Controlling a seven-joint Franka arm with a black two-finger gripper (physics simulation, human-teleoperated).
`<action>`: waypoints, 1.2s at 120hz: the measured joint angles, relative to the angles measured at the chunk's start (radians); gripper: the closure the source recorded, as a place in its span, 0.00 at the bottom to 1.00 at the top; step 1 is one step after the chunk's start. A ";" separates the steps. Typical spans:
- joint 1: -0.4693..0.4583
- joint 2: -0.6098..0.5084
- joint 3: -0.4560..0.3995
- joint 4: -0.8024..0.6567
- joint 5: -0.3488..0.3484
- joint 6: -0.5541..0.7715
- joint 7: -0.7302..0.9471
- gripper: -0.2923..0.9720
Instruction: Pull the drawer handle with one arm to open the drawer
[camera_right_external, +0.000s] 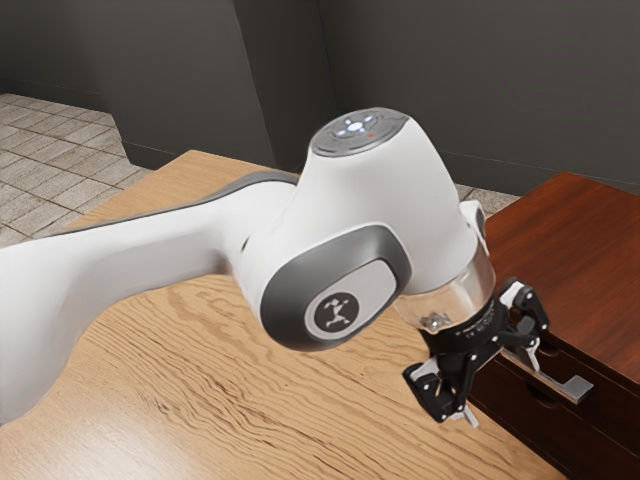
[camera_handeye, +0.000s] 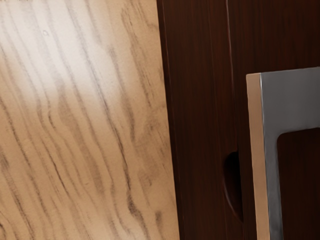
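A dark red-brown wooden cabinet (camera_right_external: 570, 240) stands on the table at the exterior view's right. Its drawer front (camera_right_external: 545, 410) carries a grey metal bar handle (camera_right_external: 562, 378). My black gripper (camera_right_external: 503, 386) hangs just in front of the handle's near end, fingers spread wide and open, with nothing between them. One fingertip (camera_right_external: 535, 350) lies right by the handle's end; I cannot tell whether it touches. In the wrist view the grey handle (camera_handeye: 290, 100) stands out from the dark drawer front (camera_handeye: 200, 125), close under my hand.
The light wooden table (camera_right_external: 200, 370) stretches out to the exterior view's left of the cabinet, and its grain shows beside the drawer front (camera_handeye: 75, 125). My bulky white arm (camera_right_external: 330, 250) crosses above it. Dark walls and a tiled floor (camera_right_external: 50, 150) lie behind.
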 joint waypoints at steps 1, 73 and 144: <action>0.000 0.001 0.000 0.000 0.000 0.001 0.001 0.29; 0.018 0.024 0.000 0.023 0.005 0.046 0.060 0.29; 0.020 0.022 0.001 0.012 0.004 0.055 0.097 0.63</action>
